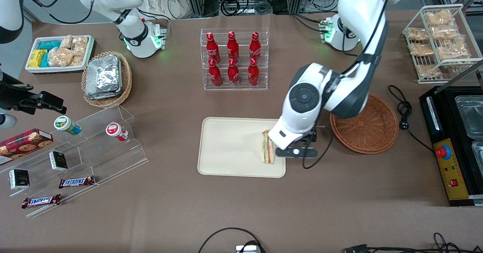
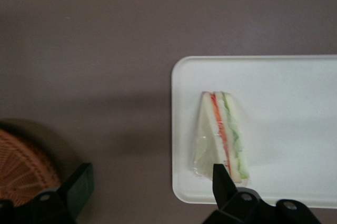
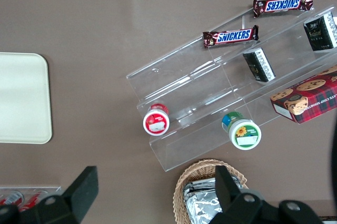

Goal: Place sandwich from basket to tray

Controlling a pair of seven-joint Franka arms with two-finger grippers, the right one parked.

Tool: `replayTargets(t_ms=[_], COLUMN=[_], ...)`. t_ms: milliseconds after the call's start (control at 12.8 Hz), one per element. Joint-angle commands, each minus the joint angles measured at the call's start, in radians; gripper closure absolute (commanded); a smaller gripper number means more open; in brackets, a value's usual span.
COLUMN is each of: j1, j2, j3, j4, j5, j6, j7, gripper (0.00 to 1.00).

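Sandwich [image 2: 221, 134] lies on the tray [image 2: 295, 108].
Your gripper [image 2: 152, 187] hovers above with jaws wide open, holding nothing; one jaw is just beside the sandwich.

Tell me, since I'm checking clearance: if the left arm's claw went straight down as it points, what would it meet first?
Probably the sandwich: the open claw hangs above the tray edge, one finger over the sandwich; height unclear.

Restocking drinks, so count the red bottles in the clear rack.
6 red bottles stand in the clear rack, farther from the front camera than the tray: three on the upper step, three on the lower. None seem hidden. The pincer hangs open over the tray's edge beside the sandwich.
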State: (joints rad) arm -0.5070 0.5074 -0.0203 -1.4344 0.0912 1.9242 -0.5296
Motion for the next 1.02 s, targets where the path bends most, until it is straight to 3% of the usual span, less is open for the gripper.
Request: replayTargets(t_ms=[0,471,941], j1=[-0.002,-0.002,-0.001], j2=[-0.078,-0.161,-0.179], j3=[0.064,0.212,0.244], j4=[-0.012,-0.012,-0.009], j5=[0.015,0.01,-0.004], j6=[-0.085,-0.194,-0.205], j7=[-0.021,0.173,0.194], gripper=[0.0,0.0,0.0])
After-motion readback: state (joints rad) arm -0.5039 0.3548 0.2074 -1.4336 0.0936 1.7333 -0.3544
